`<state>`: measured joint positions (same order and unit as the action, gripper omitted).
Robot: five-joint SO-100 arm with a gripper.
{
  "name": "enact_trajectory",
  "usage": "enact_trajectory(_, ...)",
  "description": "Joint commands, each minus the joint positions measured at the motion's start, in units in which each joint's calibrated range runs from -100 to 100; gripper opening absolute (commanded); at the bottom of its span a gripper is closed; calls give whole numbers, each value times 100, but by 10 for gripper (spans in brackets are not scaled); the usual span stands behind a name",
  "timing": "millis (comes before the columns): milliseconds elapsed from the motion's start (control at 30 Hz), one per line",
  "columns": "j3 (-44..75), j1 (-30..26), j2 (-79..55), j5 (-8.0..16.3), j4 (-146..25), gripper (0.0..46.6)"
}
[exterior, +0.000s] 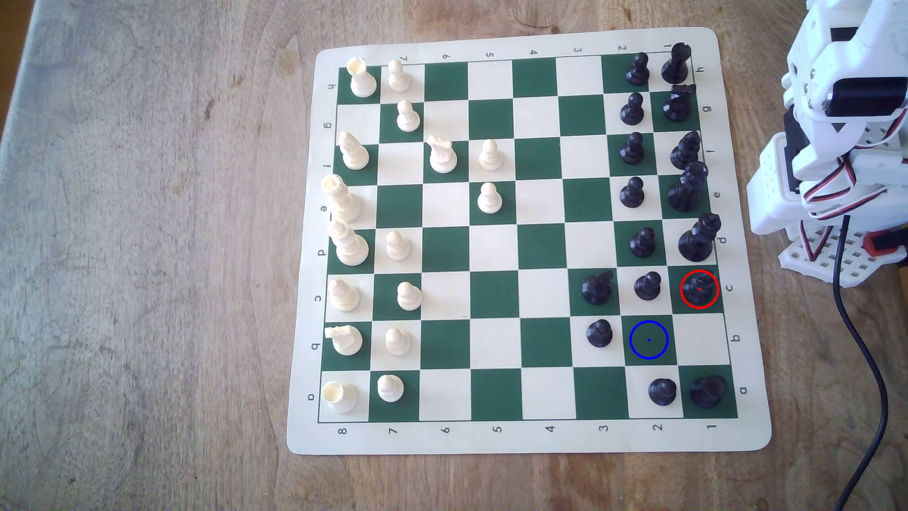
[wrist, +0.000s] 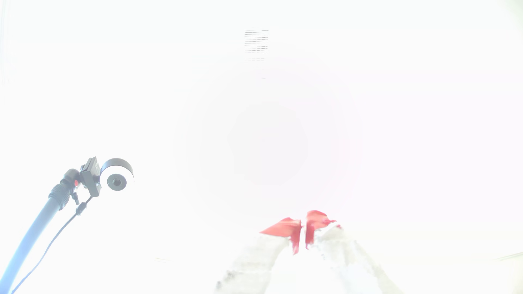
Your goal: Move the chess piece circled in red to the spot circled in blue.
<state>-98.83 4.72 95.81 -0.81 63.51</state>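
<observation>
On the wooden table (exterior: 147, 245), a roll-up chessboard (exterior: 528, 437) is lying flat, with cream pieces along the exterior view's left side and black pieces along its right. Inside a red ring on a dark green square in the rightmost column, the black bishop (exterior: 699, 287) is standing upright, just beside the board's right border. A black pawn (exterior: 647, 286) is standing on the square immediately to its left, and a black knight (exterior: 597, 287) is sitting one square further left. Diagonally below and to the left of the bishop, the blue-ringed square (exterior: 648, 339) is lying bare, a dark green square with a centre dot; another black pawn (exterior: 599, 333) is standing on the square to its left.

Off the board's right edge in the exterior view, the white arm (exterior: 830, 123) is sitting folded over its base, well apart from the bishop, with a black cable (exterior: 865, 354) trailing down the table.

Through the wrist view, heavily washed out by glare, the gripper (wrist: 303, 230) is pointing up toward a ring-light camera (wrist: 116, 178) on a stand. Its red-taped fingertips (wrist: 285, 227) are resting almost together with only a thin slit between them, holding nothing.
</observation>
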Motion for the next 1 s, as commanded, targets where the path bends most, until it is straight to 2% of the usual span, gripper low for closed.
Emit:
enact_trajectory(0, 1261, -54, 3, -20, 275, 2)
enact_trajectory(167, 1197, -38, 3, -20, 62, 2)
enact_trajectory(333, 1687, -38, 3, -20, -1150, 2)
enact_trajectory(500, 2838, 244, -6, 10, -4319, 2)
enact_trajectory(633, 3192, 384, -6, 15, -5007, 2)
enact_trajectory(667, 3563, 486, -14, 20, -5736, 2)
enact_trajectory(833, 4796, 1292, -14, 20, -8111, 2)
enact_trajectory(967, 5413, 1300, -6, 88, -9782, 2)
